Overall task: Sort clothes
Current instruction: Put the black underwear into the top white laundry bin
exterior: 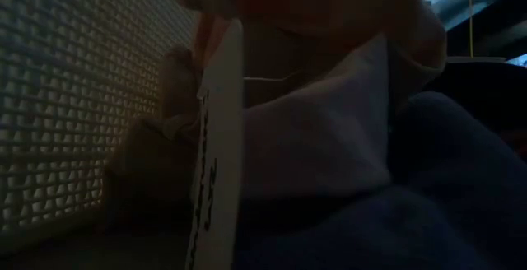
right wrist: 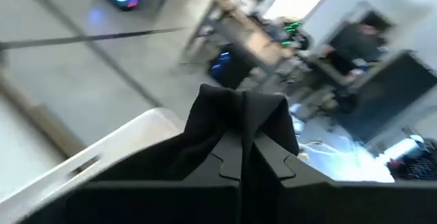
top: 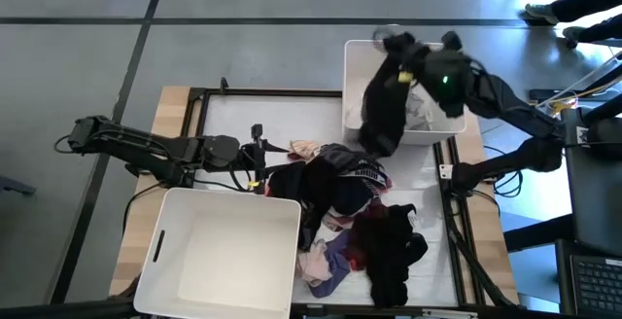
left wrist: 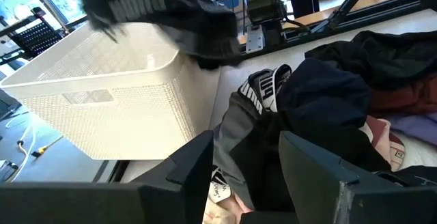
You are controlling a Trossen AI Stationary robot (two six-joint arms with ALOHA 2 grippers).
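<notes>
I am holding the right gripper (top: 397,49) clamped on a black garment (top: 381,115) hanging limp over the far white bin (top: 352,66); it is draping softly, light, best pinched at a bunched fold. The left gripper (top: 260,157) is waiting open beside the clothes pile (top: 360,222) mid-table.

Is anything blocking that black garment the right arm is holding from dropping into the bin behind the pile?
Nothing visible. The right gripper, shut on the black garment, hangs it over the far bin, whose top is open; only some pale clothes lie inside.
</notes>
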